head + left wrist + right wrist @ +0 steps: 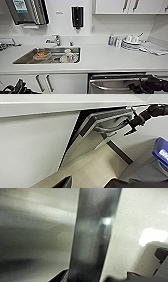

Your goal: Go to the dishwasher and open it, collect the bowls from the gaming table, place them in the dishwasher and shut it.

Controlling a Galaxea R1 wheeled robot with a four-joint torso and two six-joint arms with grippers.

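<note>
The dishwasher (112,86) sits under the counter at the lower right, its stainless door tilted a little way out at the top. My right gripper (136,87) is at the door's bar handle (107,88), shut on it. The left wrist view shows the same door (100,124) ajar, with the right gripper (131,125) on the handle. That handle (92,238) runs large across the right wrist view. My left gripper (18,87) hangs low in front of the white cabinet doors. The bowls and the gaming table are out of view.
A white counter (100,58) runs across, with a steel sink (25,58) holding crockery and a tap (56,40) behind it. Stacked white plates (131,42) and a bottle (111,39) stand at the back right. White cabinet doors (62,83) adjoin the dishwasher.
</note>
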